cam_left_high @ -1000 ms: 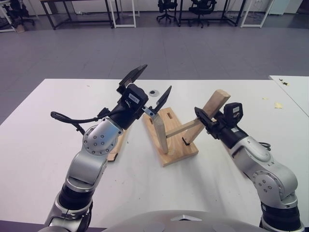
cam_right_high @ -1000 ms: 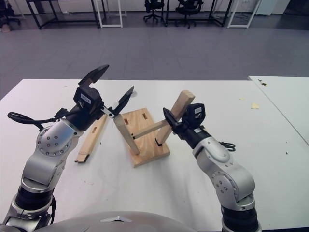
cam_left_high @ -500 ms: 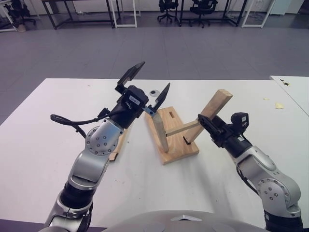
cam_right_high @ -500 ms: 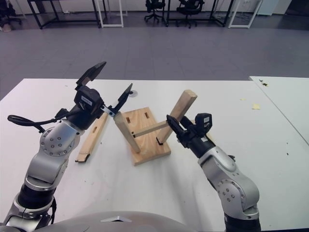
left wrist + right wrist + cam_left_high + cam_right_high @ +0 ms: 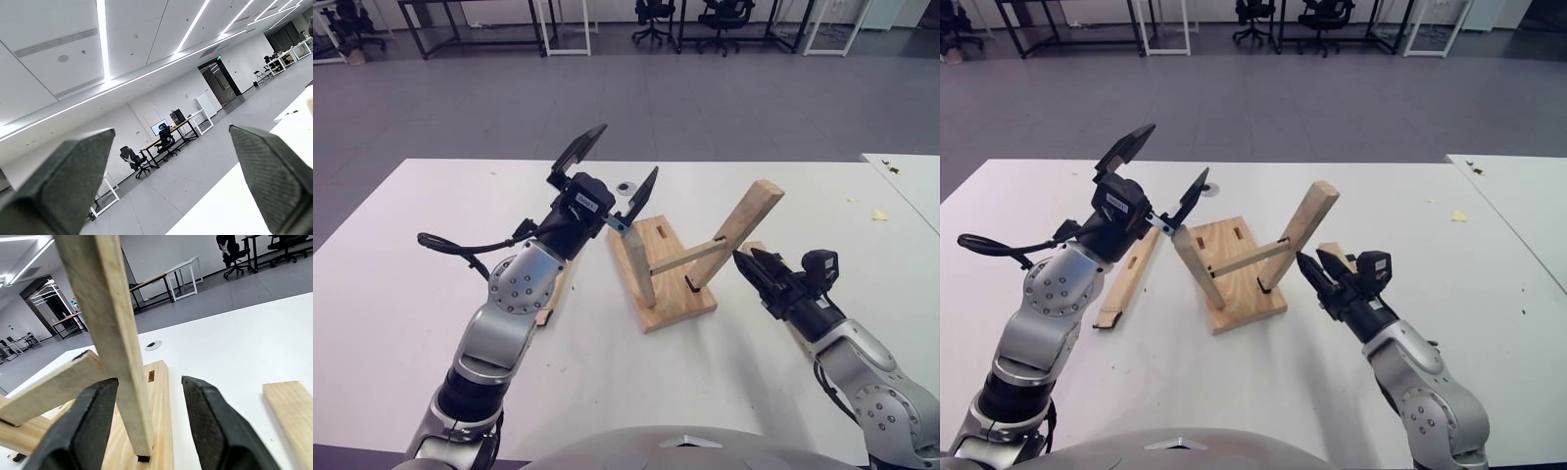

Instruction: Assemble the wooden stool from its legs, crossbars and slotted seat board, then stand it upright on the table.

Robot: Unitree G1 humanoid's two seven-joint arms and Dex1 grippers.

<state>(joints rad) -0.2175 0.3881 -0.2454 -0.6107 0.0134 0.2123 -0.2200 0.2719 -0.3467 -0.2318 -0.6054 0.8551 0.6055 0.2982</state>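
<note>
The slotted seat board (image 5: 683,300) lies flat on the table with two legs standing in its slots. The left leg (image 5: 637,269) and the taller, leaning right leg (image 5: 740,230) are joined by a thin crossbar (image 5: 685,257). My right gripper (image 5: 749,262) is open, low over the table just right of the leaning leg and apart from it. In the right wrist view its fingers (image 5: 95,423) frame that leg (image 5: 115,333). My left gripper (image 5: 626,157) is open and empty, raised above the left leg's top and pointing up; its fingers (image 5: 58,191) stand wide apart.
A loose leg (image 5: 1126,277) lies on the table at the left, beside my left arm. Another loose wooden piece (image 5: 292,411) lies just behind my right gripper. A small round grommet (image 5: 626,185) sits in the tabletop behind the board. The table's right edge (image 5: 901,196) is close.
My right gripper has drawn back and down from the leaning right leg, which now stands free in its slot. The left arm has hardly moved.
</note>
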